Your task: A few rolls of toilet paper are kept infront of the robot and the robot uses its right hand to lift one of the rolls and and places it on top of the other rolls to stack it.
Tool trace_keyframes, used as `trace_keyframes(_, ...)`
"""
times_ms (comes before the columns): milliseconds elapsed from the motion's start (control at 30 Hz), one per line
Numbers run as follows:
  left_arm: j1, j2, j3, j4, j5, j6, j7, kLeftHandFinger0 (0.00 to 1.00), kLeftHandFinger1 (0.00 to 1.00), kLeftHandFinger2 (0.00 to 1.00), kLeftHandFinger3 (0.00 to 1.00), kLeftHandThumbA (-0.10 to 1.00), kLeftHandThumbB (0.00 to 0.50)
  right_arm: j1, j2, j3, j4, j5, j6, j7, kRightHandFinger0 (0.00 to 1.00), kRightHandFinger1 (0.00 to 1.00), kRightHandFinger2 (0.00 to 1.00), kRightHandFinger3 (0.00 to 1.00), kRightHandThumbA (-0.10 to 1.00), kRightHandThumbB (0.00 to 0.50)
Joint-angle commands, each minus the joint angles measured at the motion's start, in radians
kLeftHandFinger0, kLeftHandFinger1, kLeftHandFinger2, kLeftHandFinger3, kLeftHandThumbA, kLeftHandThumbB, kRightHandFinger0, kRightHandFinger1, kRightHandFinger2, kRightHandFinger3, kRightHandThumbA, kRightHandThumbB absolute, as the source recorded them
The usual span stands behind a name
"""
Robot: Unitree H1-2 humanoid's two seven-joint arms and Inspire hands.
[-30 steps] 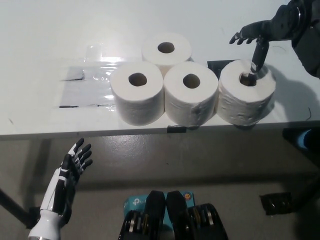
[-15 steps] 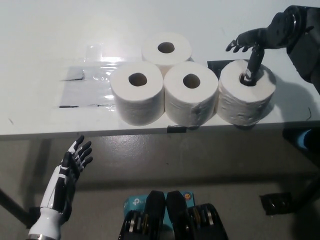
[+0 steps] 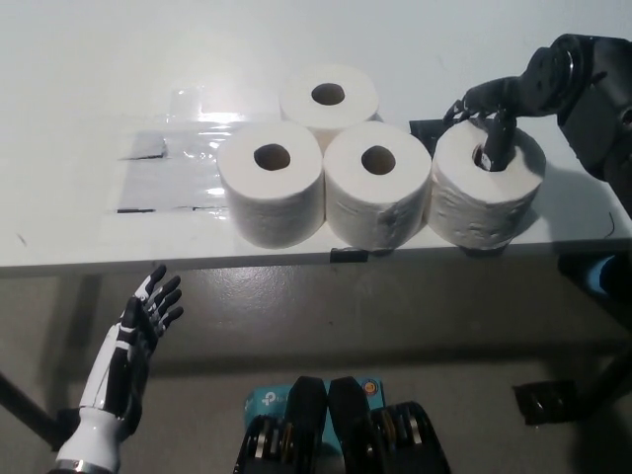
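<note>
Four white toilet paper rolls stand upright on the white table. Three form a front row: the left roll, the middle roll and the right roll. A back roll stands behind the first two. My black right hand is over the right roll, with one finger down in its core and the others curled against its far rim. The roll rests on the table. My white left hand hangs open below the table's front edge at lower left.
A clear plastic sheet lies on the table left of the rolls. A black patch shows behind the right roll. The right roll stands close to the table's front edge. A teal box lies on the floor.
My right hand has sunk onto the right roll; its spread fingers have curled down to the roll's far rim while one finger went deeper into the core. The rolls have not moved.
</note>
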Motion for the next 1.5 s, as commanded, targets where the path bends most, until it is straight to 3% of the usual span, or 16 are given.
trace_keyframes(0, -0.015, 0.017, 0.011, -0.03, 0.003, -0.024, -0.012, 1.0, 1.0, 1.0, 1.0, 1.0, 0.5, -0.024, -0.002, 0.006, 0.005, -0.012, -0.02, -0.059, 1.0, 1.0, 1.0, 1.0, 0.71, 0.429)
trace_keyframes(100, -0.016, 0.015, 0.013, -0.036, 0.002, -0.013, -0.009, 1.0, 1.0, 1.0, 1.0, 1.0, 0.5, -0.016, 0.006, 0.021, 0.017, -0.028, -0.01, -0.09, 0.79, 0.87, 0.94, 0.96, 0.57, 0.376)
trace_keyframes(167, -0.019, 0.015, 0.016, -0.034, 0.001, -0.016, -0.007, 1.0, 1.0, 1.0, 1.0, 1.0, 0.5, -0.008, 0.007, 0.033, 0.011, -0.043, -0.018, -0.14, 0.47, 0.61, 0.72, 0.73, 0.47, 0.317)
trace_keyframes(300, -0.02, 0.014, 0.016, -0.032, 0.002, -0.021, -0.009, 1.0, 1.0, 1.0, 1.0, 1.0, 0.5, 0.002, 0.004, 0.034, 0.007, -0.041, -0.023, -0.177, 0.32, 0.45, 0.59, 0.67, 0.38, 0.224)
trace_keyframes(400, -0.022, 0.014, 0.018, -0.029, -0.002, -0.026, -0.011, 1.0, 1.0, 1.0, 1.0, 1.0, 0.5, 0.004, 0.003, 0.043, 0.01, -0.05, -0.014, -0.208, 0.04, 0.05, 0.18, 0.46, 0.35, 0.183)
trace_keyframes(500, -0.023, 0.013, 0.019, -0.029, -0.002, -0.026, -0.01, 1.0, 1.0, 1.0, 1.0, 1.0, 0.5, 0.006, 0.001, 0.031, 0.013, -0.04, 0.006, -0.213, 0.0, 0.0, 0.01, 0.38, 0.25, 0.174)
trace_keyframes(533, -0.023, 0.013, 0.019, -0.028, -0.003, -0.027, -0.01, 1.0, 1.0, 1.0, 1.0, 1.0, 0.5, 0.007, 0.0, 0.028, 0.012, -0.038, 0.007, -0.216, 0.0, 0.0, 0.02, 0.35, 0.17, 0.187)
trace_keyframes(667, -0.026, 0.014, 0.023, -0.025, -0.003, -0.029, -0.01, 1.0, 1.0, 1.0, 1.0, 1.0, 0.5, 0.01, -0.006, 0.028, 0.017, -0.042, -0.005, -0.247, 0.19, 0.6, 0.88, 0.27, -0.04, 0.187)
trace_keyframes(867, -0.026, 0.013, 0.023, -0.028, -0.003, -0.023, -0.012, 1.0, 1.0, 1.0, 1.0, 1.0, 0.5, 0.013, -0.022, 0.014, 0.008, -0.033, -0.018, -0.274, 0.27, 0.59, 0.81, 0.85, -0.1, 0.198)
trace_keyframes(933, -0.026, 0.012, 0.024, -0.027, -0.002, -0.022, -0.011, 1.0, 1.0, 1.0, 1.0, 1.0, 0.473, 0.013, -0.029, 0.014, 0.005, -0.037, -0.028, -0.286, 0.42, 0.72, 0.92, 0.88, -0.1, 0.191)
trace_keyframes(1000, -0.026, 0.011, 0.025, -0.025, -0.006, -0.023, -0.012, 1.0, 1.0, 1.0, 1.0, 1.0, 0.452, 0.012, -0.034, 0.01, 0.007, -0.035, -0.028, -0.294, 0.48, 0.65, 0.67, 1.0, -0.1, 0.179)
trace_keyframes(1033, -0.026, 0.011, 0.025, -0.024, -0.008, -0.024, -0.013, 1.0, 1.0, 1.0, 1.0, 1.0, 0.457, 0.007, -0.039, 0.017, 0.004, -0.044, -0.025, -0.299, 0.78, 0.89, 0.88, 1.0, -0.04, 0.142)
trace_keyframes(1133, -0.027, 0.011, 0.025, -0.024, -0.009, -0.023, -0.014, 1.0, 1.0, 1.0, 1.0, 1.0, 0.498, 0.001, -0.043, 0.033, 0.003, -0.064, -0.012, -0.334, 0.87, 0.9, 0.88, 1.0, 0.01, 0.122)
trace_keyframes(1300, -0.037, 0.011, 0.033, -0.025, -0.015, -0.016, -0.012, 1.0, 1.0, 1.0, 1.0, 1.0, 0.5, -0.025, -0.051, 0.042, -0.01, -0.084, 0.03, -0.419, 0.62, 0.67, 0.76, 1.0, 0.03, 0.127)
trace_keyframes(1333, -0.03, 0.01, 0.036, -0.027, -0.016, -0.015, -0.011, 1.0, 1.0, 1.0, 1.0, 1.0, 0.5, -0.024, -0.051, 0.045, -0.018, -0.091, 0.035, -0.44, 0.24, 0.32, 0.46, 1.0, -0.02, 0.129)
trace_keyframes(1467, -0.024, 0.011, 0.036, -0.025, -0.015, -0.019, -0.014, 1.0, 1.0, 1.0, 1.0, 1.0, 0.483, -0.038, -0.067, 0.026, -0.057, -0.088, 0.061, -0.468, 0.0, 0.13, 0.31, 1.0, -0.1, 0.145)
